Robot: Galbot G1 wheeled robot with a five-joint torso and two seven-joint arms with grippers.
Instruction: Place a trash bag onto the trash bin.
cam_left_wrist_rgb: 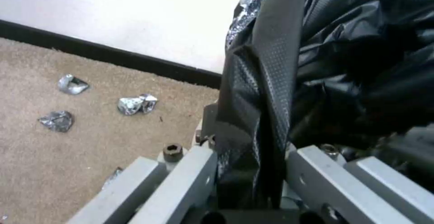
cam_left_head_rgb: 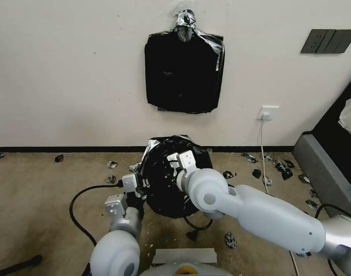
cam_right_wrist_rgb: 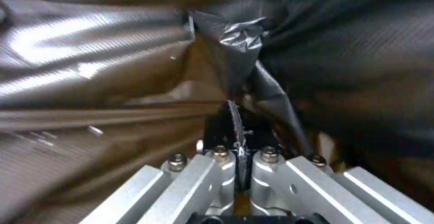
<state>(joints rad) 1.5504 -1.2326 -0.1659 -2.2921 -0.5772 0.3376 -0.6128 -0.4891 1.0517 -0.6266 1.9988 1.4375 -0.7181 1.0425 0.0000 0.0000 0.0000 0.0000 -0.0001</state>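
Note:
The glossy black trash bag (cam_left_head_rgb: pixel 166 188) is draped over something round on the carpet by the wall; the trash bin is hidden beneath it. At the bag's left edge, my left gripper (cam_left_head_rgb: pixel 140 184) is shut on a fold of the plastic, and the left wrist view shows the bag (cam_left_wrist_rgb: pixel 352 57) bunched against the left gripper (cam_left_wrist_rgb: pixel 253 95). My right gripper (cam_left_head_rgb: pixel 174 163) reaches into the top of the bag from the right. In the right wrist view the right gripper (cam_right_wrist_rgb: pixel 234 118) is shut, with a thin pleat of the bag (cam_right_wrist_rgb: pixel 239 40) pinched between its fingers.
A flat bundle of black bags (cam_left_head_rgb: pixel 184 73) hangs on the wall above. Small crumpled black scraps (cam_left_head_rgb: pixel 282 166) litter the carpet, more of them (cam_left_wrist_rgb: pixel 135 104) to the right. A white cable (cam_left_head_rgb: pixel 263 149) drops from a wall socket; a black cable (cam_left_head_rgb: pixel 77 199) loops at left. Grey furniture (cam_left_head_rgb: pixel 325 172) stands at right.

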